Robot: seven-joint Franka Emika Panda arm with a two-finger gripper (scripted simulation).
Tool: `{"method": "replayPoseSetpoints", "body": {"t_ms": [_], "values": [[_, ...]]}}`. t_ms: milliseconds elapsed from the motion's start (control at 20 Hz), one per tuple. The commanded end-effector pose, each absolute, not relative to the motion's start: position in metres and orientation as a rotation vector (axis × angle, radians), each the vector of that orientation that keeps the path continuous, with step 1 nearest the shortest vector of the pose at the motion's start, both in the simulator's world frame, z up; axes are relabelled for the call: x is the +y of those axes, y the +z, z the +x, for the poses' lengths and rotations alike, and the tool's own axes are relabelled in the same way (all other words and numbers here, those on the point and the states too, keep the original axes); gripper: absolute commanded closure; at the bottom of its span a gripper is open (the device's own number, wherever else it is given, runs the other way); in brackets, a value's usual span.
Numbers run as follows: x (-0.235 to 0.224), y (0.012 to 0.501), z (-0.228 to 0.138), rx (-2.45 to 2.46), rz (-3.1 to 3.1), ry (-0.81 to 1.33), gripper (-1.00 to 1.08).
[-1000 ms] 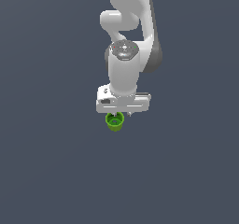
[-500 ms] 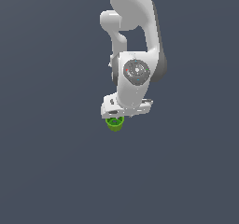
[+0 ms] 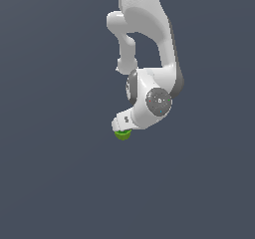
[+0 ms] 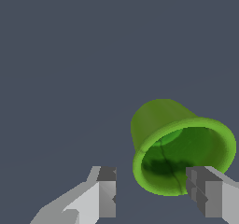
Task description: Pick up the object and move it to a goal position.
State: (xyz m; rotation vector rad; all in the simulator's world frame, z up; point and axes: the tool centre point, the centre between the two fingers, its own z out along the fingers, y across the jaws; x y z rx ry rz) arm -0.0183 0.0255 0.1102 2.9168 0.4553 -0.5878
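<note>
The object, a small bright green cup [image 4: 161,118], stands upright with its flared mouth turned toward the wrist camera. My gripper [image 4: 156,192] is open but not around it. One grey fingertip [image 4: 201,190] overlaps the cup's rim, while the other fingertip [image 4: 106,190] stands apart from the cup with bare floor between them. In the exterior view only the lower part of the green cup [image 3: 122,135] shows, just under the white hand of my gripper [image 3: 123,127]. The fingers themselves are hidden there by the hand.
The white arm [image 3: 149,44] comes down from the top of the exterior view and bends over the cup. A plain dark grey floor [image 3: 60,183] lies all around, and no goal marker shows.
The wrist has turned and tilted, so the hand now shows its round joint cover. The hand sits lower over the cup, hiding more of it. The cup has hardly shifted.
</note>
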Motion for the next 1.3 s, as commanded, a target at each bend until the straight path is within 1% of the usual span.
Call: {"method": "replayPoseSetpoints", "body": {"t_ms": [0,350,650,1150,1200,1250], "values": [[0.025,0.106,-0.022,0.483,2.888,-0.639,-0.2],[0.025,0.1,-0.026,0.52,2.846,-0.71,-0.2],[0.025,0.097,-0.028,0.519,2.847,-0.709,-0.2],[0.018,0.074,-0.04,0.522,2.845,-0.713,-0.2],[0.018,0.074,-0.04,0.522,2.845,-0.713,1.08],[0.018,0.074,-0.04,0.522,2.845,-0.713,1.08]]}}
